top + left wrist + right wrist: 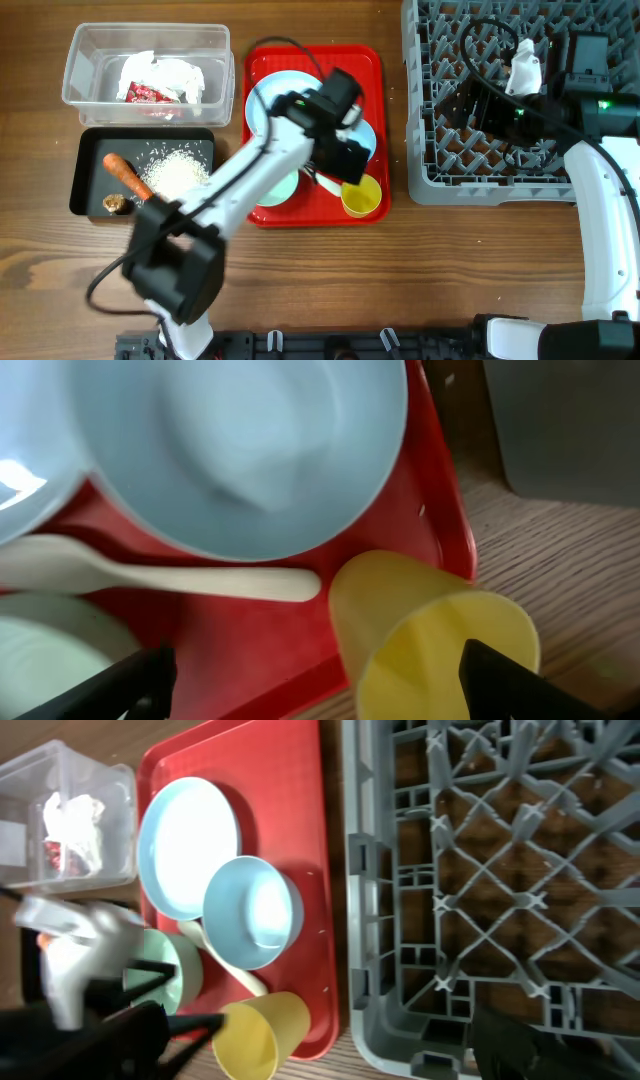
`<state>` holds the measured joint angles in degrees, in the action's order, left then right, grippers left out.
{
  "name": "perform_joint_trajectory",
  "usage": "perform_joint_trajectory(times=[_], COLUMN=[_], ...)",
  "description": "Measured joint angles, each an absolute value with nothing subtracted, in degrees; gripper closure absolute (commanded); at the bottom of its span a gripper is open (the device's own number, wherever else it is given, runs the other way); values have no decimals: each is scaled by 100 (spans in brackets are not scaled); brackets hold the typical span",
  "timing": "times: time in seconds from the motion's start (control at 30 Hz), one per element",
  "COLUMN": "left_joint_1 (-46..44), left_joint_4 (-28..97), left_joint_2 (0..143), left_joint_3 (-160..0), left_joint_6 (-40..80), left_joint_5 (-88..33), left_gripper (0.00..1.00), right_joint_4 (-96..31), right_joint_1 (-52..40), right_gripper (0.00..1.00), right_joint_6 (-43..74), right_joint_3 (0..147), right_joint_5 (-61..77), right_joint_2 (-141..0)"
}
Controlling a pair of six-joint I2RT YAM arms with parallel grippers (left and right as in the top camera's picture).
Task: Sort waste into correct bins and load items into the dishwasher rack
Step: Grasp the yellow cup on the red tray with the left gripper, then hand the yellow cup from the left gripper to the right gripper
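Observation:
The red serving tray (375,60) holds the light blue plate (272,100), a light blue bowl (250,450), a pale greenish bowl (280,188), the white spoon (150,575) and the yellow cup (362,197). The cup (440,650) stands upright at the tray's front right corner. My left gripper (320,695) is open just above the tray, with its right finger beside the cup's mouth and nothing held. My right gripper (455,100) is open and empty above the left part of the grey dishwasher rack (520,185).
The clear tub (148,45) at the back left holds white napkins and the red wrapper (150,93). The black tray (90,180) in front of it holds the carrot piece (125,172), rice (178,172) and a brown lump (113,203).

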<state>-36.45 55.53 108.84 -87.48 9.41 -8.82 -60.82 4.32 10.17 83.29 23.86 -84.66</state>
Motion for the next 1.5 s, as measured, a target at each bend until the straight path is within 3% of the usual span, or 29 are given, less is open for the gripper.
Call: perform_joint_trajectory(times=[0.13,0.23,0.33,0.67,0.77,1.03,1.17,1.37,1.5], left_joint_1=[-3903,-3929,-3927,-3673,-3240,-1824,-1643,-1643,-1643], left_joint_4=[5533,5527,5527,6058,5754,4049,3518,3162,3168], left_joint_2=[11375,11583,11627,11419,10759,9804,9824,9824,9824], left_joint_3=[-8742,-8735,-8731,-8829,-8936,-9096,-9096,-9096,-9096], left_joint_6=[878,851,829,886,923,932,932,932,932], left_joint_5=[-895,-893,-888,-703,-1173,-4766,-6394,-7596,-7811], left_gripper=[42,79,95,96,96,96,96,96,96], right_joint_4=[-6084,-6086,-6086,-6195,-6182,-5599,-5332,-4910,-4445], right_joint_1=[432,432,432,432,432,432,325,-200,-545], right_gripper=[0,0,0,1,0,0,0,1,18], right_joint_6=[1020,1020,1020,980,716,-388,-1094,-1594,-1671], right_joint_3=[8329,8329,8329,8329,8329,8329,8329,8329,8329], right_joint_5=[2270,2239,2237,2263,2611,5325,6803,7839,7994], right_joint_2=[-8466,-8466,-8466,-8466,-8466,-8466,-8466,-8466,-8466])
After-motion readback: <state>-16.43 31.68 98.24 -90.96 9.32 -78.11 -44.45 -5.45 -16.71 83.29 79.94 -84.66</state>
